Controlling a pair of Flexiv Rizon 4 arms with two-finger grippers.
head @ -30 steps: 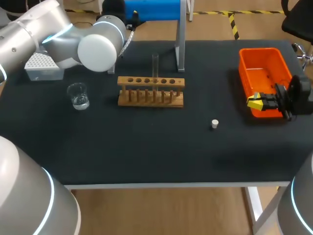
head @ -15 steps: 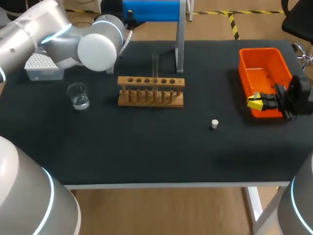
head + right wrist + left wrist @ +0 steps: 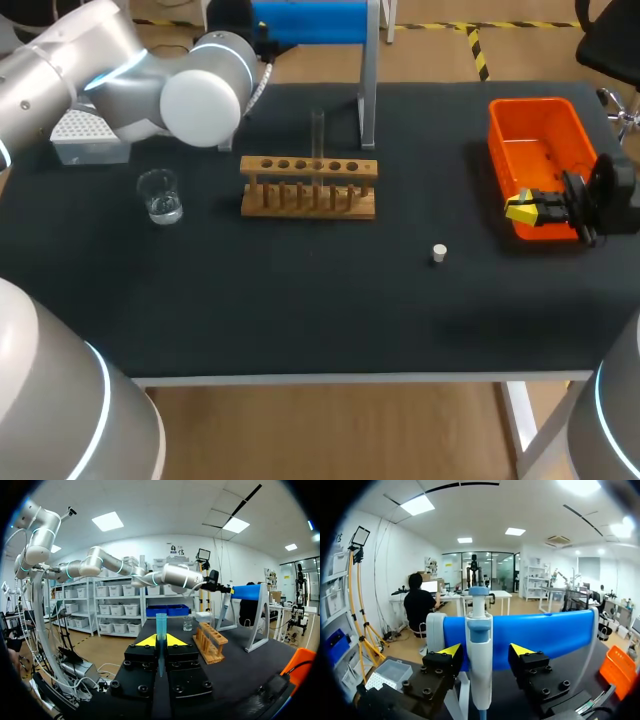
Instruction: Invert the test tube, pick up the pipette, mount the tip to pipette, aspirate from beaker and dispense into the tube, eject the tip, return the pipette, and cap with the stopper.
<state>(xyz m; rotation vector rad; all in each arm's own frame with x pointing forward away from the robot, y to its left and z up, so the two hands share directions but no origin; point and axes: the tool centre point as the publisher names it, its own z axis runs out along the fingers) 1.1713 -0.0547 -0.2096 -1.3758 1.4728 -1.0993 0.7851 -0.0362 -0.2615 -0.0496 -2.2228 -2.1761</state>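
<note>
- A laboratory bench (wet-lab kit throughout): a pipette (image 3: pixel 479 665) hangs on a blue stand (image 3: pixel 545 632), between the spread fingers of the left gripper (image 3: pixel 486 650).
- Ahead of the right gripper (image 3: pixel 159 640), which pinches a teal tip (image 3: pixel 160 625), stand a wooden test-tube rack (image 3: pixel 210 641) and a glass beaker (image 3: pixel 187 624).
- A tip box (image 3: pixel 385 672) sits beside the left gripper on the black table (image 3: pixel 300 300).

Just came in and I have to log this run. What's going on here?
The left gripper is at the blue stand at the back of the table, with its open fingers on either side of the hanging pipette, not gripping it. The right gripper is by the orange bin, shut on what looks like a blue pipette tip. A test tube stands in the wooden rack. The beaker and white stopper sit apart.
</note>
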